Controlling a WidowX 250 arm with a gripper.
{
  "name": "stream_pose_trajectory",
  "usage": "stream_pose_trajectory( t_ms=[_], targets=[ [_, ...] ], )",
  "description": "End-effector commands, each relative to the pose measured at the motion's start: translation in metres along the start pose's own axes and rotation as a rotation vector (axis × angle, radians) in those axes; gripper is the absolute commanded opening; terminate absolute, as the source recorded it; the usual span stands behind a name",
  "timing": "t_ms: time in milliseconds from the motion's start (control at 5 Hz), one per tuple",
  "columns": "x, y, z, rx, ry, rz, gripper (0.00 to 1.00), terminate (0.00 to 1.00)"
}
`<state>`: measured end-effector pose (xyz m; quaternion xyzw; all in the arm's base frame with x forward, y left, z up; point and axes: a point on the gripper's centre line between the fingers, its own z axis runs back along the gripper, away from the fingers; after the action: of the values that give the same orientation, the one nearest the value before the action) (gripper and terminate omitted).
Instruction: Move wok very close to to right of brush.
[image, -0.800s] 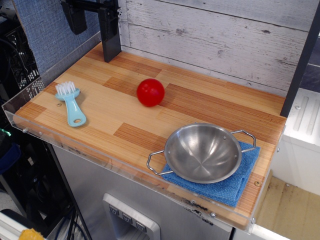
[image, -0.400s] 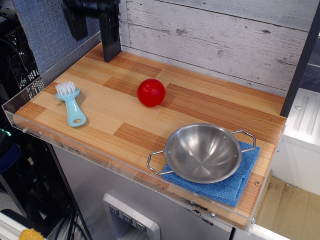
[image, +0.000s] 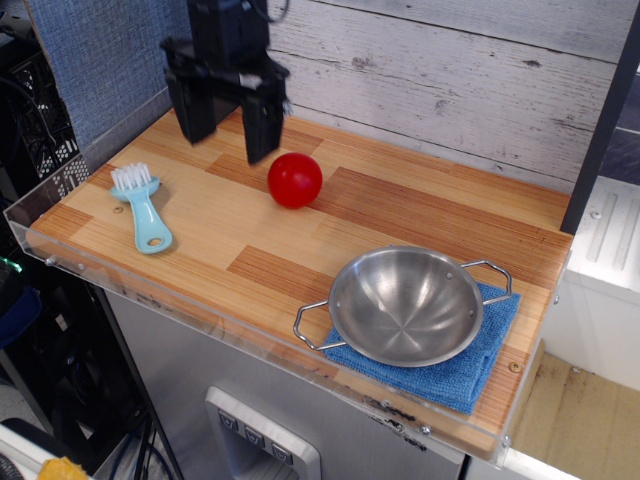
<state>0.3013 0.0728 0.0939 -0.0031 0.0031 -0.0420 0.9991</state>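
While the tool (image: 230, 128) hangs with its fingers apart and empty near the red ball (image: 295, 181), the wok (image: 405, 304) is seen resting on a blue cloth (image: 470, 372) at the counter's (image: 250, 240) right front, well apart from the brush (image: 142, 205). Thin, stiff, slippery steel is judged; a grip on the rim or a wire handle is advised.
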Motion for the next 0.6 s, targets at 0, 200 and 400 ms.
stream_pose_trajectory(
  t_ms=[0,200,400],
  targets=[
    [-0.029,-0.040,-0.009,0.047,-0.062,-0.037,1.00,0.00],
    [-0.029,-0.058,-0.026,0.039,-0.059,-0.052,1.00,0.00],
    [-0.026,-0.072,-0.036,0.039,-0.045,-0.077,1.00,0.00]
  ],
)
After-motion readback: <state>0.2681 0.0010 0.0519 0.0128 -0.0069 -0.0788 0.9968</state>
